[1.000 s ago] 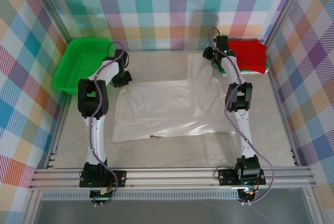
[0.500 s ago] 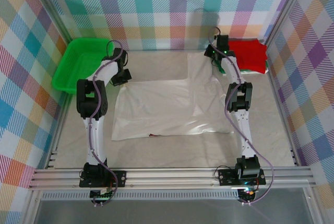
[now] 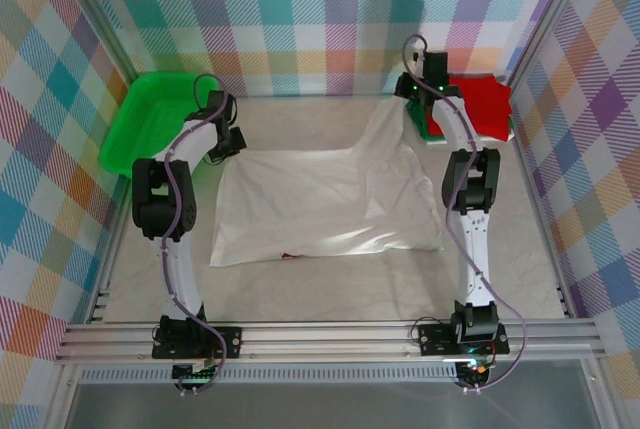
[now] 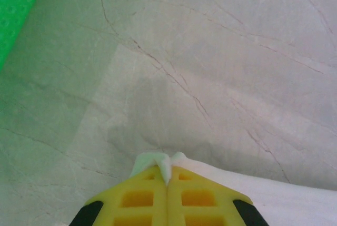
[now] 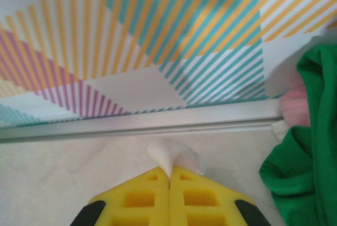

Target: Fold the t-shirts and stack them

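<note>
"What stood at the far left?"

"A green tray (image 3: 150, 121), at the table's (image 3: 330, 289) far left corner. Just right of it hung the left gripper (image 3: 230, 139), its yellow fingers (image 4: 142, 199) pressed together with a nub of white cloth pinched between them."

"Which cloth?"

"The far left corner of the white t-shirt (image 3: 325, 204). The shirt lay spread over the middle of the table, between the two arms, with a speck of red print at its near hem."

"And the right gripper (image 3: 418, 89)?"

"Clamped the same way on the shirt's far right corner, close to the checked wall (image 5: 131, 36). Just right of it the folded red t-shirt (image 3: 482, 104) lay on a green t-shirt (image 5: 308, 152), in the far right corner."
</note>
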